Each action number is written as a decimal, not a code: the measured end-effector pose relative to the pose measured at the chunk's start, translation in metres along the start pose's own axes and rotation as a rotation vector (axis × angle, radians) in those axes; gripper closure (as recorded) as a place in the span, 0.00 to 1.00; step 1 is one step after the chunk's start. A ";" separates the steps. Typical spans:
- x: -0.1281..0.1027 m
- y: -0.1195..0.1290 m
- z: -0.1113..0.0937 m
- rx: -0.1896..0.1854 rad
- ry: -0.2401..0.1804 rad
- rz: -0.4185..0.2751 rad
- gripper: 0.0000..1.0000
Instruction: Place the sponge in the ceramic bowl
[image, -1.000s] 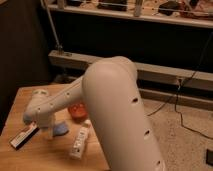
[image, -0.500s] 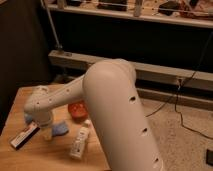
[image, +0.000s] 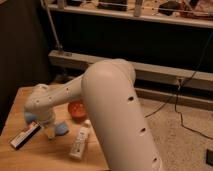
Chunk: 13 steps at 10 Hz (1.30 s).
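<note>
The orange-red ceramic bowl (image: 76, 108) stands on the wooden table (image: 20, 157), partly behind my white arm. My gripper (image: 48, 131) hangs below the wrist, close above the table, left of the bowl. A light blue patch, seemingly the sponge (image: 29, 118), peeks out at the wrist's left edge. Whether the gripper touches it is hidden.
A blue angular, sponge-like piece lies just right of the gripper. In front of the bowl a white bottle (image: 80, 140) lies on its side. A dark flat box (image: 25, 135) lies at the table's left. My bulky forearm (image: 117, 115) covers the table's right side.
The wrist has shifted slightly, and a light blue patch now shows at its left edge. Bowl, bottle and dark box have not moved.
</note>
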 end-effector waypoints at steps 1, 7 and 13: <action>0.000 0.000 0.001 0.001 0.006 -0.005 0.35; 0.003 0.004 0.022 0.006 0.032 0.011 0.35; 0.019 0.009 0.035 0.011 0.038 0.066 0.35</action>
